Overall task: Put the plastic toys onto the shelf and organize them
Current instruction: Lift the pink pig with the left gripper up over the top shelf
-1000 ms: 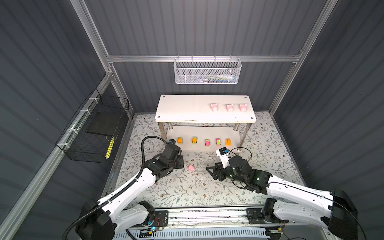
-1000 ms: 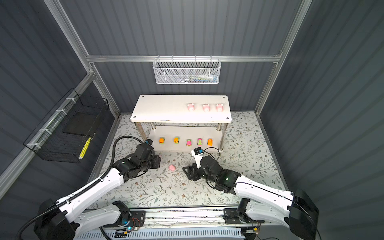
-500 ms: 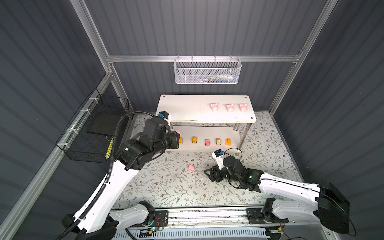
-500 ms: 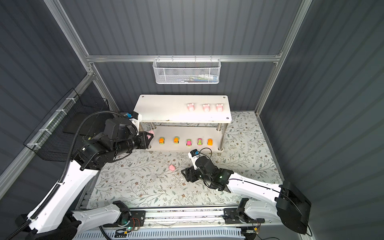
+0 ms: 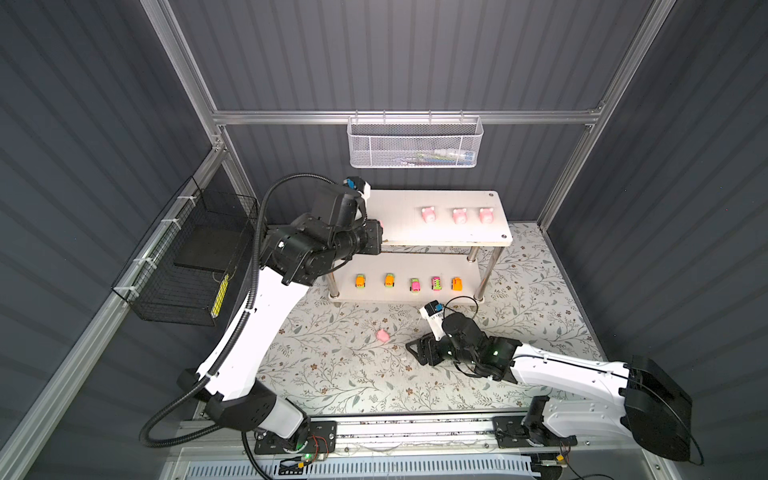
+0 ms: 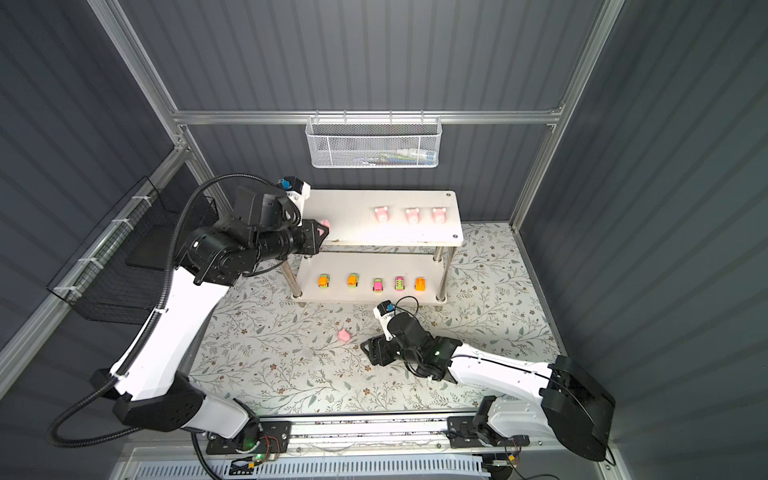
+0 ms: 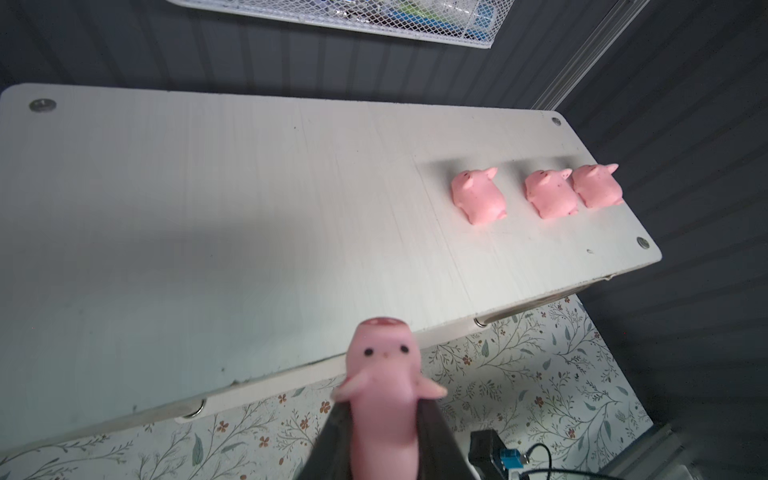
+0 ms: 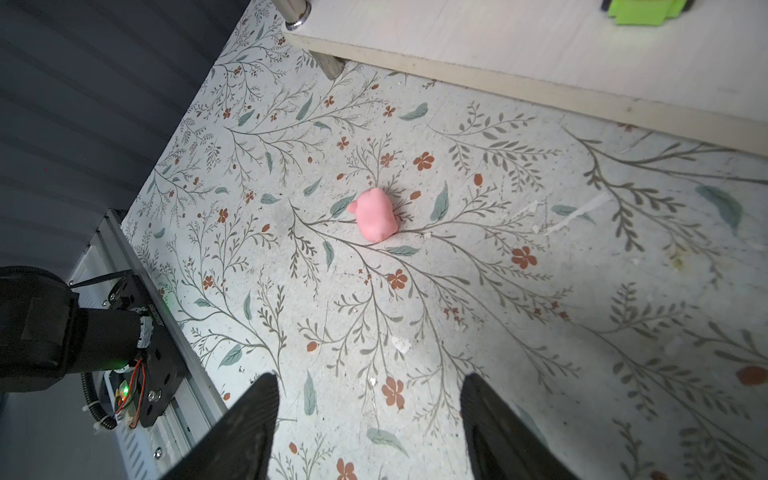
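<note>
On shelf [image 5: 405, 208] three pigs [image 5: 459, 215], five cars [image 5: 414, 284]; left pincer [image 7: 384, 405] pinching fourth pig [image 7: 383, 365], right pincer [image 8: 369, 378] spread near fifth pig [image 8: 375, 214]

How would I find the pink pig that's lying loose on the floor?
Find the white two-tier shelf at the back. On the floral mat in front of it lies one small pink pig, near the open right gripper. Unlike the three pigs lined up on top, it is alone.

Left claw [image 6: 321, 231]: arm raised, far left, clamped on pig [image 7: 382, 374]. Right claw [image 6: 368, 351]: arm low, near right, jaws apart.
</note>
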You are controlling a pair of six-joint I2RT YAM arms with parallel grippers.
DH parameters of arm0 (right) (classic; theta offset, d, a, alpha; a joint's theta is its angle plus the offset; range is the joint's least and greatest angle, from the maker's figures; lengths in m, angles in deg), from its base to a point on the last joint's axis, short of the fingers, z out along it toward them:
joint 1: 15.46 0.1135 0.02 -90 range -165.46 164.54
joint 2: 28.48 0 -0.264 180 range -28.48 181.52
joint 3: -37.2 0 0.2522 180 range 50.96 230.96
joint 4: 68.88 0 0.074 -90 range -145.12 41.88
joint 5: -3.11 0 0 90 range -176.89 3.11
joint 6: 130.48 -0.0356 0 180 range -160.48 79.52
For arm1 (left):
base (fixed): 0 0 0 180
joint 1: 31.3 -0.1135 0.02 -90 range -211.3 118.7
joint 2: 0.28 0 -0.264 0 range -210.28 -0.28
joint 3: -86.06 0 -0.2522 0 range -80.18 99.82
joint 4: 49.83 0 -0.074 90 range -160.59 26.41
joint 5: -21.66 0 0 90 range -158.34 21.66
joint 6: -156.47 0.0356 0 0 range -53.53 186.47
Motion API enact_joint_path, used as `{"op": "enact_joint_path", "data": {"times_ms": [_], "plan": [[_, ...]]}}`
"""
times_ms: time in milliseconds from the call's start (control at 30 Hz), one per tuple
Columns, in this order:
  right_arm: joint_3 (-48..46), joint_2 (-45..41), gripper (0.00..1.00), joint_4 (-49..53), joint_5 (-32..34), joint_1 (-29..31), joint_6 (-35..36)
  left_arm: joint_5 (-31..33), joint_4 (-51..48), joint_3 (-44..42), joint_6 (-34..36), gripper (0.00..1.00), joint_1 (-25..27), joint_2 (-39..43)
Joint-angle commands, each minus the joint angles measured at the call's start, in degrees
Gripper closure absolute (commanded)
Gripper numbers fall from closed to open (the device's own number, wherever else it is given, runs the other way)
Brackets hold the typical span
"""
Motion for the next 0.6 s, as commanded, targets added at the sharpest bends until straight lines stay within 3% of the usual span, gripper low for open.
{"op": "enact_joint_path", "data": {"times_ms": [0, 267, 567], "plan": [[-0.1, 0.3, 0.29, 0.2, -0.1, 0.2, 0.6, 1.1, 0.7, 4.5, 2.2, 0.76, 0.2, -4.2], [-0.4, 1.8, 0.29, -0.8, -0.5, 0.2, 0.0, 2.4, 1.2, 12.9, 3.1, 0.75, 0.2, -13.2], [-0.1, 2.7, 0.29, -0.7, -0.8, 0.2, 0.3, 3.7, 2.7, 14.1, 3.2, 0.75, 0.2, -17.2]]}}
